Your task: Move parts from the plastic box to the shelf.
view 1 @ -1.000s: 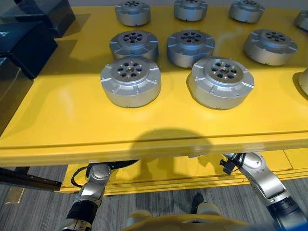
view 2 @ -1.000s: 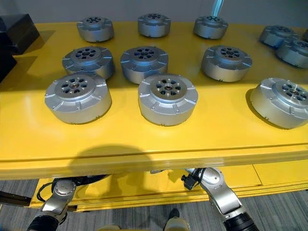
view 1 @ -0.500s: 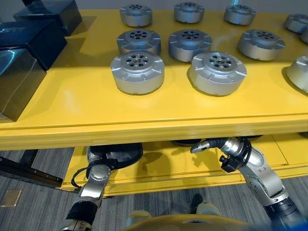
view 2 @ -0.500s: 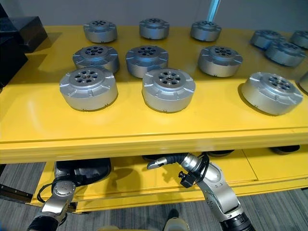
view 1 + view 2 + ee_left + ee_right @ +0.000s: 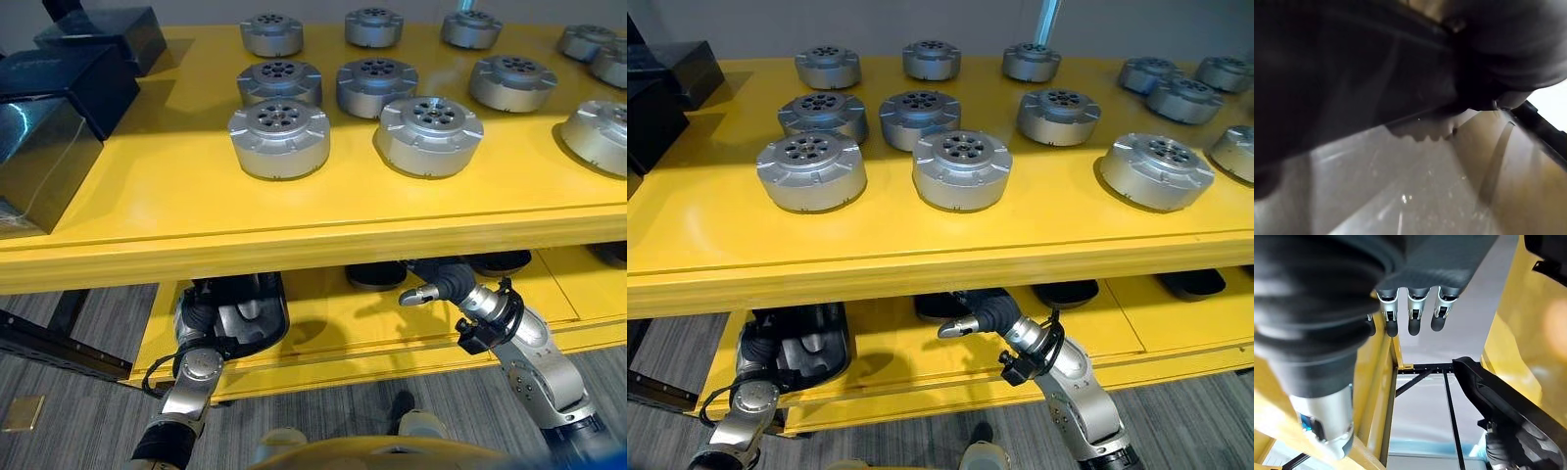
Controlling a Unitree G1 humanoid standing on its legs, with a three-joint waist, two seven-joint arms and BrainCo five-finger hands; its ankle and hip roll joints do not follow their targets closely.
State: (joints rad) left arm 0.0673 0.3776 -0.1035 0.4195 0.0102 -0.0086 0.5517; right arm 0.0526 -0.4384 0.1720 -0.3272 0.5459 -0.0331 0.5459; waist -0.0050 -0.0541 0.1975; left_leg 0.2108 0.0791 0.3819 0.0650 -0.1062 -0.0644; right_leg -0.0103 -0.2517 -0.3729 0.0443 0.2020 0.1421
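Note:
Several silver round parts (image 5: 279,139) stand in rows on the yellow upper shelf (image 5: 196,220). Under its front edge, my left hand (image 5: 231,311) holds a black tray over the lower yellow shelf (image 5: 323,333); its own wrist view is dark and does not show the fingers. My right hand (image 5: 443,282) is over the lower shelf too, with one straight silver finger (image 5: 417,294) pointing left. Its fingers (image 5: 1410,316) hold nothing in the right wrist view.
Dark glossy boxes (image 5: 49,137) sit at the left end of the upper shelf. Flat dark round things (image 5: 376,276) (image 5: 1185,284) lie at the back of the lower shelf. Grey floor (image 5: 88,392) lies in front of the shelf unit.
The camera has drawn back and more of the lower shelf has come into sight. Both hands, hidden under the upper shelf's edge a second ago, now show below it.

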